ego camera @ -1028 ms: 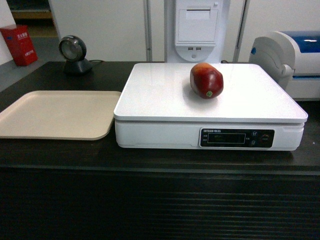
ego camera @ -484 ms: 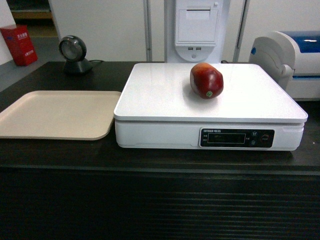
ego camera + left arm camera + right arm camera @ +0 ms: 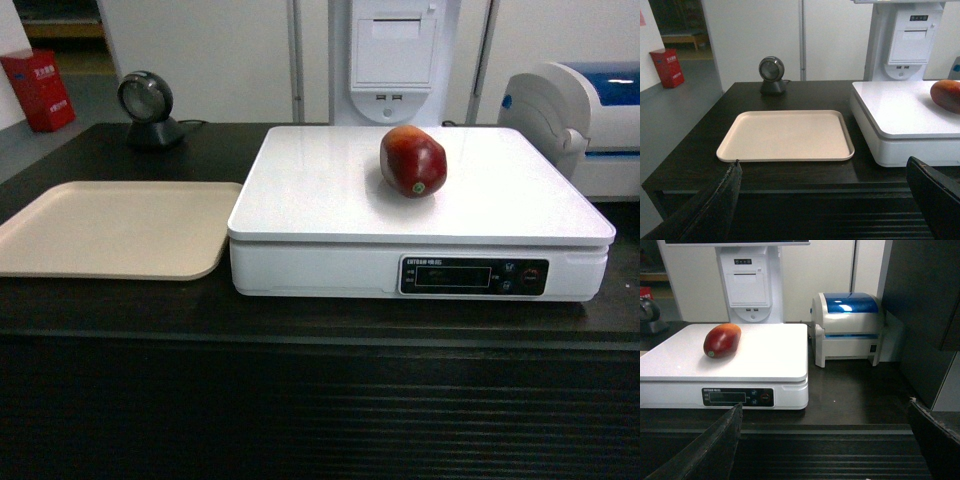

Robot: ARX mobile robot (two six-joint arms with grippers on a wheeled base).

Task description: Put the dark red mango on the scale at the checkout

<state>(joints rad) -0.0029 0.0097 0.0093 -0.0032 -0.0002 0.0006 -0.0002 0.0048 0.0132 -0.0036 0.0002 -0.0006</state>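
One mango [image 3: 413,160] lies on its side on the white platform of the scale [image 3: 330,195], a little right of the platform's middle and toward its back half, with its small green stem spot turned toward me. In the right wrist view I see the same fruit [image 3: 722,340] on the left part of the platform, its orange-yellow patch at the far end. Nothing touches it; I see no finger on or near it.

The scale [image 3: 770,357] sits on the black counter [image 3: 120,310], its dark display strip and buttons facing the front edge. Both grippers are back off the counter, on my side of its front edge and well apart from the mango. The left gripper [image 3: 822,200] shows only two dark fingers [image 3: 715,205] at the bottom corners of its wrist view, spread wide with nothing between them. The right gripper [image 3: 825,440] looks the same: fingers [image 3: 710,447] splayed apart and empty.

Left of the scale, just beside it, lies a beige tray [image 3: 786,135]. Behind the tray stands a round scanner [image 3: 772,75]. Right of the scale sits a white and blue printer [image 3: 847,327].
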